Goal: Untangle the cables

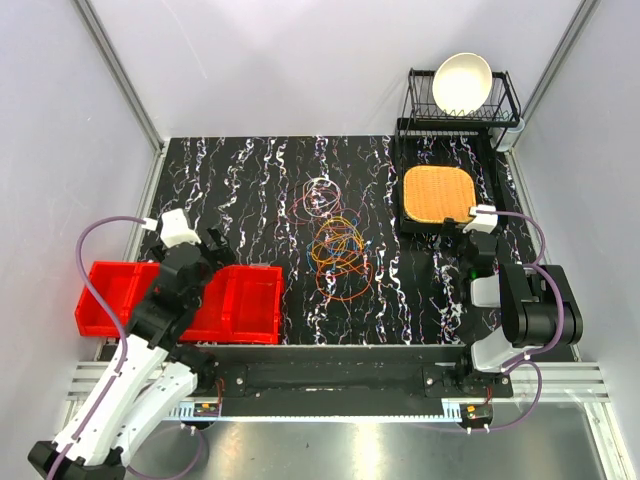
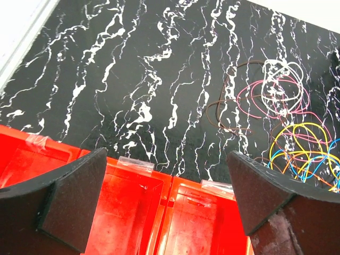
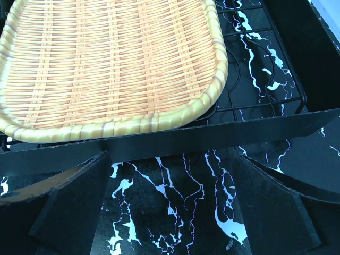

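Observation:
A tangle of thin cables (image 1: 337, 243) lies in the middle of the black marbled table: white and pink loops at the far end, orange and yellow loops nearer. In the left wrist view the cables (image 2: 289, 125) show at the right, white, pink, brown, yellow, orange and blue. My left gripper (image 1: 213, 250) is open and empty above the red bins, left of the tangle; its jaws (image 2: 167, 199) stand wide apart. My right gripper (image 1: 478, 243) is open and empty, right of the tangle, just short of the black tray's near edge; in the right wrist view (image 3: 170, 207) bare table lies between its fingers.
Red bins (image 1: 235, 305) stand at the near left, under the left arm. A woven wicker mat (image 1: 438, 194) lies on a black tray (image 1: 400, 215) at the back right. A black dish rack (image 1: 512, 108) holding a white bowl (image 1: 461, 82) stands behind it.

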